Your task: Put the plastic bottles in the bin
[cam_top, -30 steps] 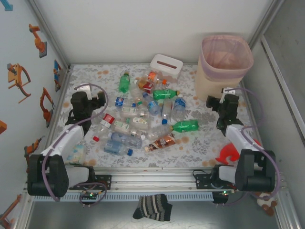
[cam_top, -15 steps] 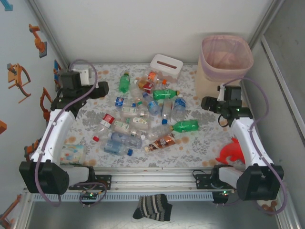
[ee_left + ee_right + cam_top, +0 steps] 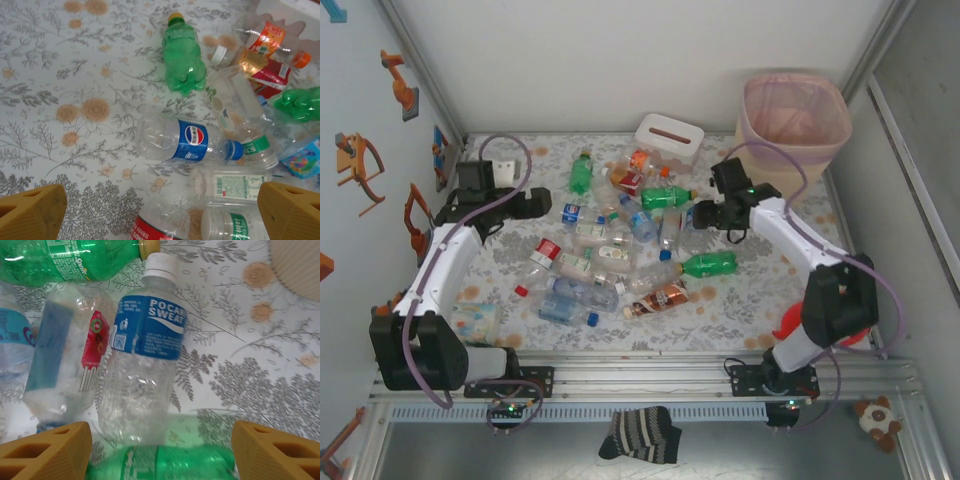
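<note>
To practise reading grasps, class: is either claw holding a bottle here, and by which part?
Nothing is held. The left claw hangs open near the Pepsi bottle, the right claw open over the Pocari Sweat bottle.

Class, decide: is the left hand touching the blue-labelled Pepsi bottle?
Apart. Left wrist view: the left hand's fingers sit clear of the Pepsi bottle, tablecloth and other bottles between.

L arm (image 3: 438,268) climbs from its base at 7 o'clock toward 11, wrist bent so L pincer (image 3: 546,203) points to 3 o'clock; jaws wide apart, nothing held. R arm (image 3: 795,235) leans from base at 5 o'clock, forearm stretched toward 10; R pincer (image 3: 704,215) faces 9 o'clock, tilted down, jaws apart w/ nothing clamped btw them.
</note>
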Action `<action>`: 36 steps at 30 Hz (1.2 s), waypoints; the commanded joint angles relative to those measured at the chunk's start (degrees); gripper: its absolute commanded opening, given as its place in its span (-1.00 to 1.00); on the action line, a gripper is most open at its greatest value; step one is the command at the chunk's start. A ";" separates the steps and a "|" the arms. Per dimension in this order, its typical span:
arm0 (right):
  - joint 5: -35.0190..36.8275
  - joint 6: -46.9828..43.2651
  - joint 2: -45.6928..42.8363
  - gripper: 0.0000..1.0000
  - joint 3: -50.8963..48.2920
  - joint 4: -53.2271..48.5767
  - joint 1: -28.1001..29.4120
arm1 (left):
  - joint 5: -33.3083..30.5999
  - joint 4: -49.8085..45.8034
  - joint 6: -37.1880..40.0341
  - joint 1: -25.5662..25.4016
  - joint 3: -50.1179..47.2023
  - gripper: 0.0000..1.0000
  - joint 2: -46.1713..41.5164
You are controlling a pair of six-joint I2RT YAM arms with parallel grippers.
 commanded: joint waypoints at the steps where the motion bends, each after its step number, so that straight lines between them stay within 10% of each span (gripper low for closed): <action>1: 4.16 2.18 5.34 0.46 4.28 1.88 2.07 | 1.29 4.56 1.48 0.67 -0.99 0.94 -2.96; 36: 7.37 6.03 17.25 0.30 7.77 5.57 1.54 | -9.37 3.11 3.72 3.62 -0.98 0.98 -3.61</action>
